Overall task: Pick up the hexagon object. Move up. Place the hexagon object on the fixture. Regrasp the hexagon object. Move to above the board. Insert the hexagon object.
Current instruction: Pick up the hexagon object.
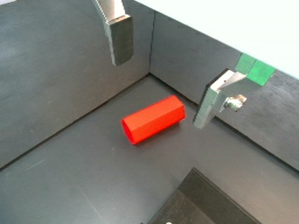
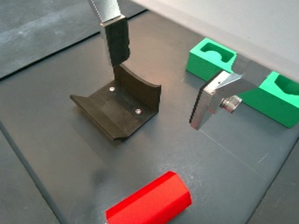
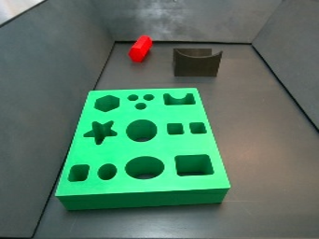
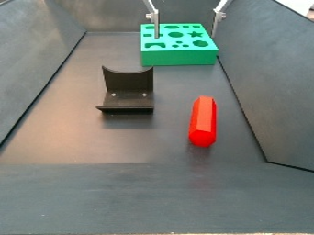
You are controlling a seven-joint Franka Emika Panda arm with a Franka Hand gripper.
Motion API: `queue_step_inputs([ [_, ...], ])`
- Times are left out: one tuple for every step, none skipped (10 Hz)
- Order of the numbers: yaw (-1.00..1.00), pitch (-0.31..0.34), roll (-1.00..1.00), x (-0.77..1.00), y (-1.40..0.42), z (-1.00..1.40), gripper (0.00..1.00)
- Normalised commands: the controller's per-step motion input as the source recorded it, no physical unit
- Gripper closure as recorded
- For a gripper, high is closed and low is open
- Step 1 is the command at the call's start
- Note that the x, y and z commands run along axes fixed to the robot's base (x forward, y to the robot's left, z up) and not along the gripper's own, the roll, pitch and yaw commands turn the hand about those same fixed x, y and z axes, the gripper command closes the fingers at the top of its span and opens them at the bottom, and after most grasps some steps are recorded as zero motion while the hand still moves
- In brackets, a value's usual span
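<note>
Hexagon object (image 1: 153, 119) lies on its side on the dark floor, red and glossy, untouched; seen also in a side view (image 4: 203, 120) and, small, in a side view (image 3: 141, 47). It sits below the gap between the two fingers, not touching either one. Gripper (image 1: 166, 74) hovers above it, spread wide and holding nothing; one finger (image 1: 121, 39) and its partner (image 1: 216, 98) stand well apart in both wrist views. In a wrist view the gripper (image 2: 162, 79) hangs over the floor with the peg (image 2: 149, 201) out beyond the fingertips.

Fixture (image 2: 119, 106) rests on the floor, well below the fingers, notch facing up, empty. In a side view the fixture (image 4: 125, 90) stands near the peg, apart from it.

Board (image 3: 145, 143) lies flat, well apart from the peg; its corner shows behind the fingers (image 2: 214, 57). Finger tips only at the upper edge of a side view (image 4: 152, 16).
</note>
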Motion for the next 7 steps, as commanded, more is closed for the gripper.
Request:
queue_step_inputs([
  [0.0, 0.0, -0.04, 0.0, 0.0, -0.04, 0.0],
  [0.0, 0.0, -0.01, -0.11, 0.24, -0.21, 0.0],
  [-0.02, 0.0, -0.09, -0.12, 0.59, -0.34, 0.0],
  [-0.03, 0.0, -0.15, -0.12, 0.63, -0.33, 0.0],
  [-0.09, -0.011, -0.2, -0.07, 0.63, -0.32, 0.0],
  [-0.23, -0.061, -0.27, 0.0, 0.54, -0.39, 0.0],
  [0.0, -0.011, -0.2, 0.2, 0.65, -0.6, 0.0],
])
